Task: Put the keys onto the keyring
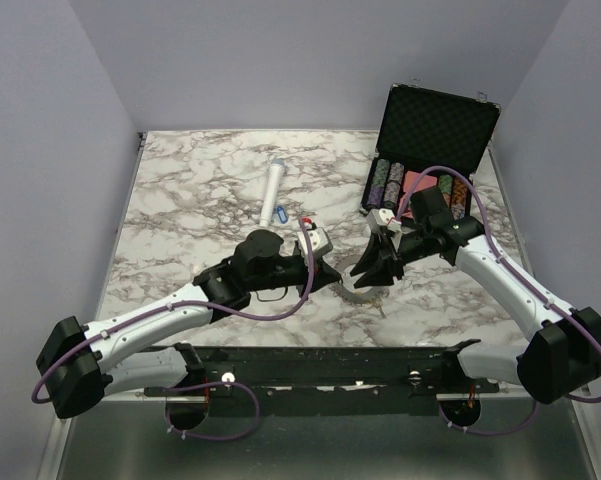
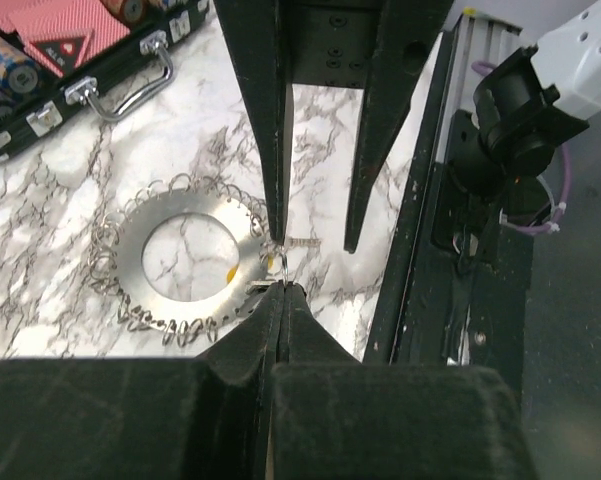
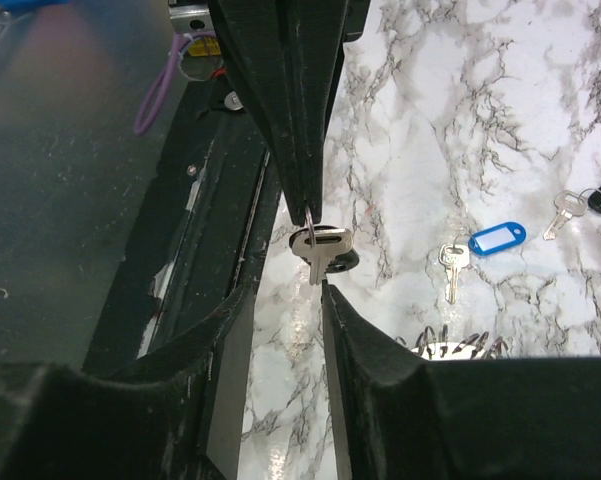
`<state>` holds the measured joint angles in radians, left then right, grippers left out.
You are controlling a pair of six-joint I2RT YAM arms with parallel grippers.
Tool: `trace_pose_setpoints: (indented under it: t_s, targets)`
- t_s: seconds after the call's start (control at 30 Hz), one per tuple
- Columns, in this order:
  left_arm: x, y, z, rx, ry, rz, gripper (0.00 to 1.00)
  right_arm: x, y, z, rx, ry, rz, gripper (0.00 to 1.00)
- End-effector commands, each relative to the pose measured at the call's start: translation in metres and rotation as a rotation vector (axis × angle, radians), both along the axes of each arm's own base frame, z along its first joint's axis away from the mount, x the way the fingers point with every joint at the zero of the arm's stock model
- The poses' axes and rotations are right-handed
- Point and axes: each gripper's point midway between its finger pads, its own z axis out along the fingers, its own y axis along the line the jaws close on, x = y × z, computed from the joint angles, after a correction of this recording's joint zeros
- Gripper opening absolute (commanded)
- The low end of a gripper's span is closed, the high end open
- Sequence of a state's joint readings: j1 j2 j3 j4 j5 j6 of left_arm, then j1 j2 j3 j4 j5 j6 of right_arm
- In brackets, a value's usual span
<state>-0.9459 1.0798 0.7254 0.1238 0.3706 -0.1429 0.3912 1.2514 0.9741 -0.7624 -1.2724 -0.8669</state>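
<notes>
Key (image 3: 320,250) hangs with its blade pointing down, near the half-open right gripper (image 3: 285,292); the closed left gripper (image 3: 307,212) pinches its head.

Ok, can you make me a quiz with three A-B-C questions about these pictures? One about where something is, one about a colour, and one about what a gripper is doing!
1. Where is the poker chip case?
A) far right corner of the table
B) near left corner
C) between the arms

2. What colour is the key tag beside the white cylinder?
A) red
B) green
C) blue

3. How is the left gripper?
A) wide open
B) shut on a key
C) resting in the case

Answers:
1 A: the case stands open at the far right.
2 C: the tag is plainly blue.
3 B: its fingers are pressed together and the key hangs from their tips.
</notes>
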Motion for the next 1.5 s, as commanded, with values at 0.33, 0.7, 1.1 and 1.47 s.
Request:
trace_pose_setpoints:
  t_s: [0.33,0.7,1.1,1.47]
  targets:
    - [-0.023,0.001,-0.015,0.326,0.179,-0.226,0.00,-0.004,0.002,-0.006,0.026,0.011,0.027,0.47]
    - [-0.017,-0.010,-0.013,0.352,0.207,-0.254,0.00,-0.014,0.008,-0.008,0.057,0.045,0.068,0.44]
    - [-0.015,-0.014,-0.007,0.309,0.222,-0.259,0.00,-0.016,0.010,-0.008,0.067,0.054,0.079,0.40]
    - [-0.015,-0.019,-0.004,0.284,0.247,-0.261,0.00,-0.016,0.012,-0.010,0.063,0.059,0.080,0.34]
